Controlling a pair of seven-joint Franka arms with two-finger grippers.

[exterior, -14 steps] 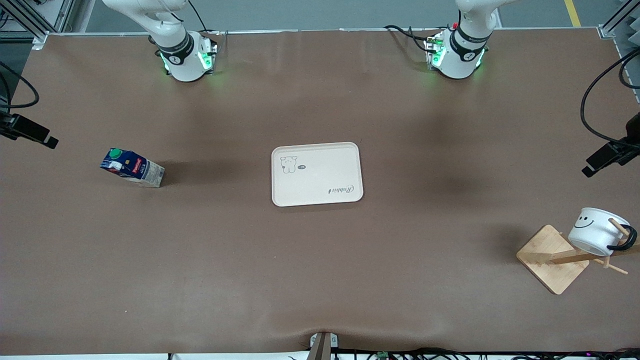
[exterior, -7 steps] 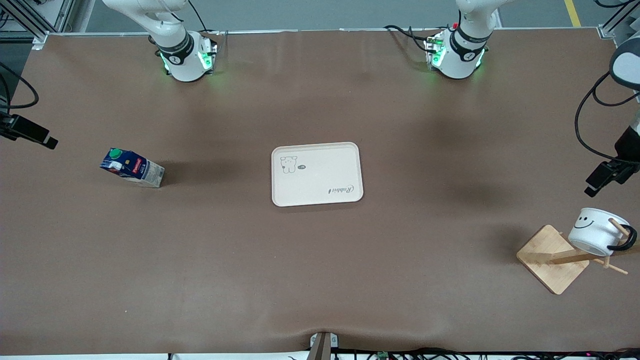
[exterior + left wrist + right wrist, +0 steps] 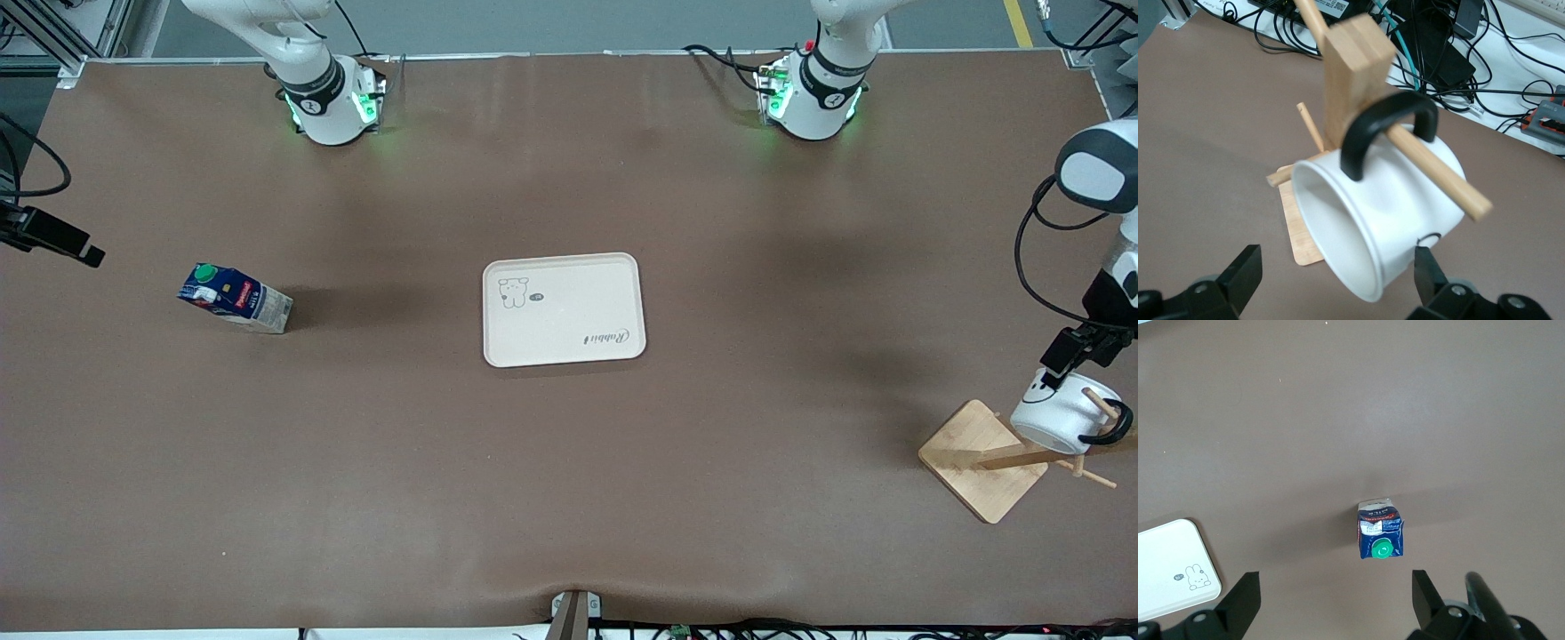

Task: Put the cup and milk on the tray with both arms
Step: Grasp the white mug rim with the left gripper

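The flat cream rectangular tray point(image 3: 564, 308) lies bare mid-worktop point(image 3: 569, 462). The small white smiley mug point(image 3: 1058, 414) hangs on a wooden peg rack point(image 3: 987, 458), left pincer point(image 3: 1062, 356) released just above it. The dark-blue green-capped milk carton point(image 3: 235, 299) stands under the released right pincer point(image 3: 1335, 603).

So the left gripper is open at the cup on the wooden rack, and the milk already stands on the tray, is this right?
Not quite. The milk is not on the tray; it stands on the table toward the right arm's end, apart from the tray, as the front view shows. The rest holds: the left gripper is open at the cup, which hangs on the wooden rack.
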